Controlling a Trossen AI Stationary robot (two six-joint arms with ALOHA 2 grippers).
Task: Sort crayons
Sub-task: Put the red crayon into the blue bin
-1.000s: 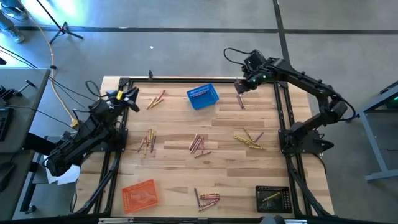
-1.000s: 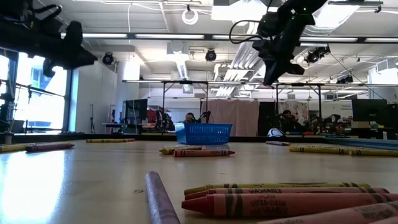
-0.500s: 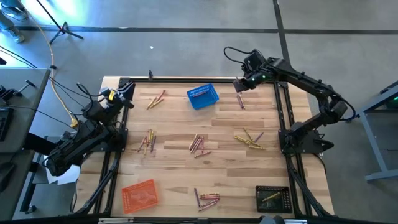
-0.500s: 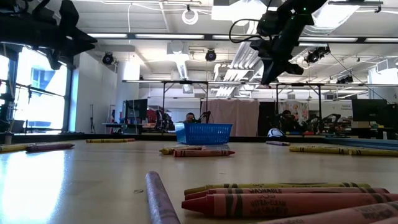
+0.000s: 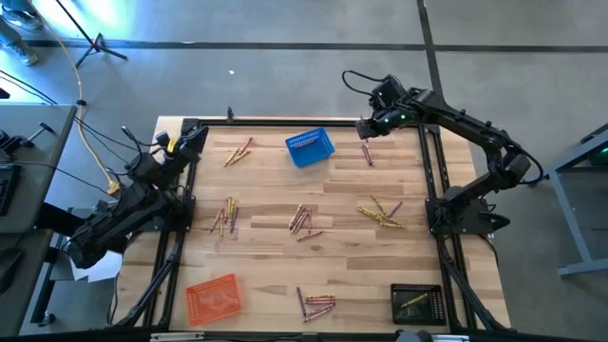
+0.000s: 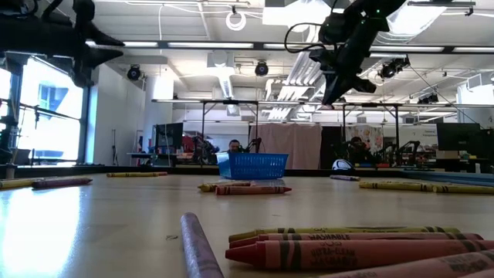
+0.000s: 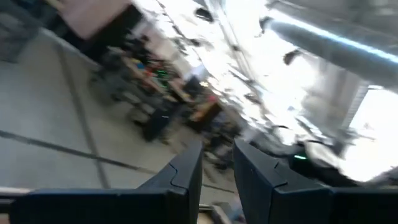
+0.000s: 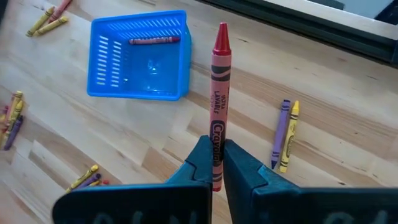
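Right pincer (image 8: 216, 163) pinching red crayon (image 8: 217, 93), blue basket (image 8: 140, 59) near; left pincer (image 7: 217, 163) slightly spread, empty.

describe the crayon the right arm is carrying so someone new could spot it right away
Start at the blue basket at the far edge of the table; the right pincer hangs in the air just beside it, toward the table's right corner. Clamped between its fingers is a red crayon, the only crayon off the table, while a purple and yellow pair lies flat on the wood below.
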